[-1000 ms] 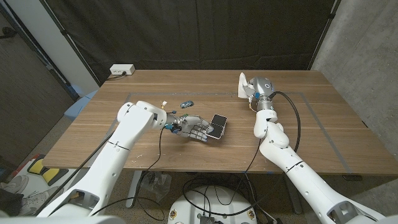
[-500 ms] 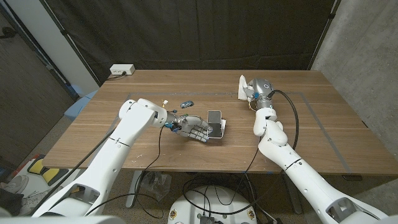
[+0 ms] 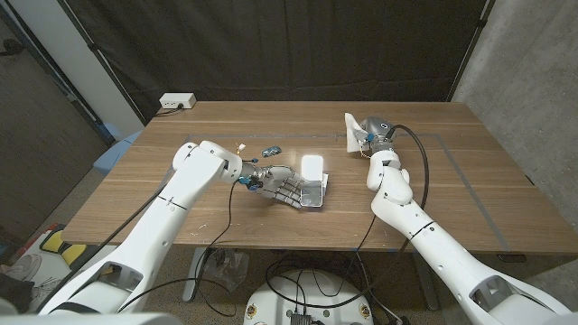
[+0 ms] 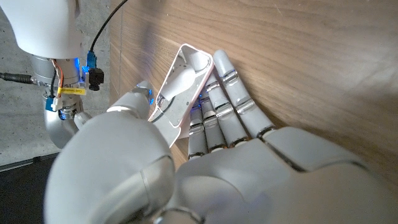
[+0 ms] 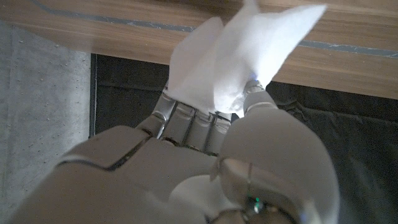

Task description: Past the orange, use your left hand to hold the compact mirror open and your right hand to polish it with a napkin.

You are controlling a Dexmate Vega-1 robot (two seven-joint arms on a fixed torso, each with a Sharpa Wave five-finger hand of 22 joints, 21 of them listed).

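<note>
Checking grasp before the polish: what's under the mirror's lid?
The left hand's fingers lie under and behind the raised lid of the mirror, above the table. The mirror's base sits beside them; anything under it is hidden.

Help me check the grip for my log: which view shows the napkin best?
The right wrist view: the napkin is large there, pinched by the right hand. The head view shows it small and far off at that hand. In the left wrist view I cannot make it out.
</note>
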